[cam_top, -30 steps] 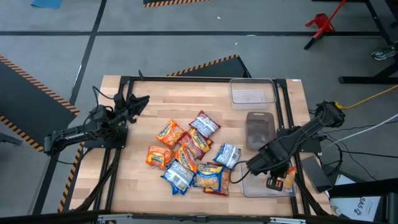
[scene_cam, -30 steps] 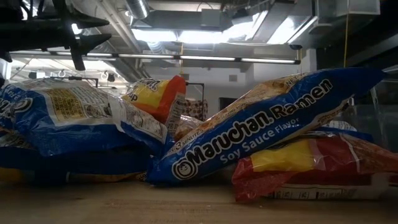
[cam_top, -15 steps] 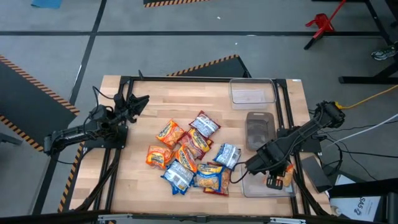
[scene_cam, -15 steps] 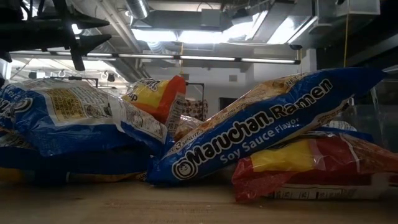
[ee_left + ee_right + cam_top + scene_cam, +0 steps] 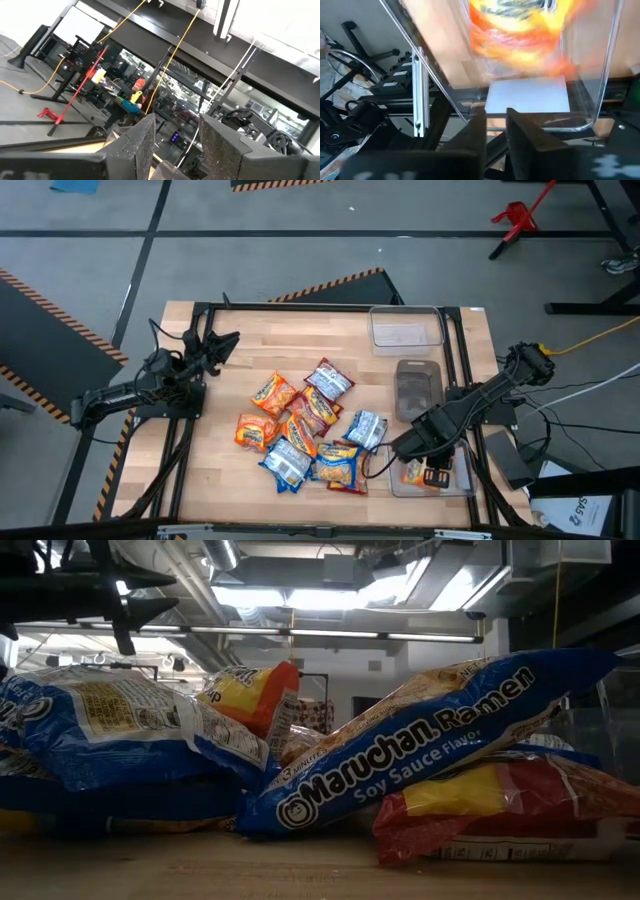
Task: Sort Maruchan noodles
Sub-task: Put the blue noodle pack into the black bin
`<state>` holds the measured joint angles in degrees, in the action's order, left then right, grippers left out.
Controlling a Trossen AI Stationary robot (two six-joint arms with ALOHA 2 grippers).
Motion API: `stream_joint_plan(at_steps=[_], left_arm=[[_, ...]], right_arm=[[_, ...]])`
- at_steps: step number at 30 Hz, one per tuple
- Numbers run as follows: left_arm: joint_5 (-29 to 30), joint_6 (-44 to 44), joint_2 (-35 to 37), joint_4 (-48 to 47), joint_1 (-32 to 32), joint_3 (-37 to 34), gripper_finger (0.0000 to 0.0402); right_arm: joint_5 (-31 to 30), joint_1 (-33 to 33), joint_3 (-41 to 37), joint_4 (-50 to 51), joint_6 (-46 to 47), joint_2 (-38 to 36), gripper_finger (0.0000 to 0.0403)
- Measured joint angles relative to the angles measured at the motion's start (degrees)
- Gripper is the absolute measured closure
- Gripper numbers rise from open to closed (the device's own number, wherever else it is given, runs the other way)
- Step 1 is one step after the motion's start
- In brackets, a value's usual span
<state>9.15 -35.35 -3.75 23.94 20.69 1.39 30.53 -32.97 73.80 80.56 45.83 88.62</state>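
We see a light wooden table (image 5: 240, 340) standing on a grey floor with hazard-striped mats around it, and most of the Maruchan noodles (image 5: 305, 427) lie heaped together near its middle, orange, blue and dark red packets overlapping one another. From table height the heap fills the picture, with a blue Soy Sauce packet (image 5: 430, 745) leaning across a red one (image 5: 510, 800). Three clear bins sit along the table's right side; the nearest bin (image 5: 462, 483) holds one orange packet (image 5: 415, 473), which in the right wrist view appears as an orange-and-yellow blur (image 5: 525, 30) inside the clear walls. The right gripper (image 5: 400, 448) hangs over that bin, and we see its fingers (image 5: 520, 130) a narrow gap apart with nothing between them. The left gripper (image 5: 225, 342) waits above the table's left side, well apart from the heap, its fingers (image 5: 142, 142) spread and empty.
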Motion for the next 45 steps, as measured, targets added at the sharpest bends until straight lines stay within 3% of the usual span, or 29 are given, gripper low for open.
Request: stream_joint_plan(at_steps=[6,11,19,31,36,45], left_arm=[[1.87,-0.05,0.00,-2.82,0.00,-0.02,0.0255],[2.45,-0.07,0.00,-3.96,0.02,-0.02,0.0255],[2.73,-0.41,0.00,-3.93,0.02,-0.02,0.0255],[3.67,-1.26,0.00,-3.80,0.02,-0.02,0.0255],[3.30,-2.37,0.00,-3.76,-0.01,-0.02,0.0255],[2.03,-4.83,0.00,-3.74,0.00,-0.02,0.0255]], right_arm=[[-0.34,0.00,0.00,0.02,0.21,-0.02,0.0256],[-1.05,0.00,0.00,0.02,0.30,-0.02,0.0217],[-1.00,0.00,1.16,-0.14,1.49,-0.02,0.0209],[-3.69,1.24,12.67,0.66,2.71,-0.04,0.0208],[-10.93,6.58,18.75,-1.28,3.74,-0.09,0.0207],[-32.87,16.75,23.86,-10.50,-4.24,-0.08,0.0207]])
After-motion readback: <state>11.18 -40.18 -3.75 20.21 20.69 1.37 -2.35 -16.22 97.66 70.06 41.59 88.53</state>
